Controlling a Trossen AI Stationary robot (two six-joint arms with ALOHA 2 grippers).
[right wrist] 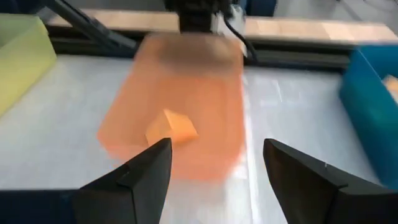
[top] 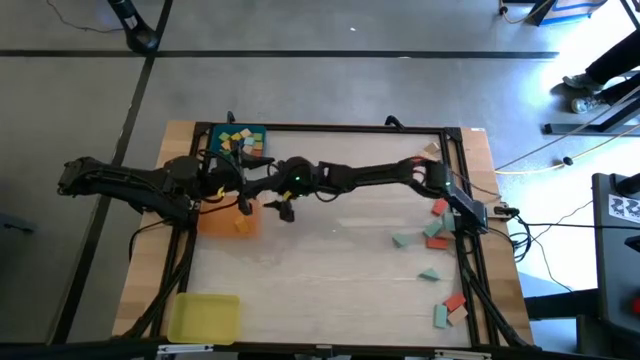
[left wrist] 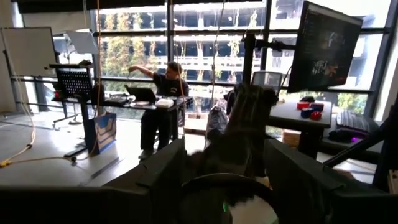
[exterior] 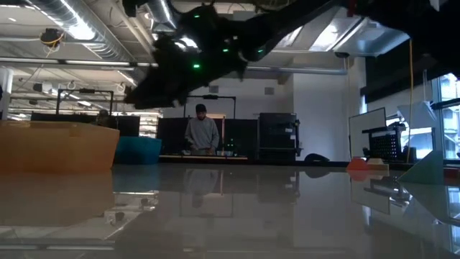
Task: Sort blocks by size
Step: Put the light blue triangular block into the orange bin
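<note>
Here we list one orange block (right wrist: 171, 129) lying in the orange tray (top: 215, 222), just ahead of our right gripper (right wrist: 214, 171), whose jaws stand open and empty, while the left gripper (top: 222, 187), also open, hovers high above the table.

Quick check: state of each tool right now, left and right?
Left tool: open, holding nothing visible.
Right tool: open, empty, above the orange tray where an orange block lies.

Open tabletop (top: 330, 270) beside scattered blocks (top: 436, 235)
</note>
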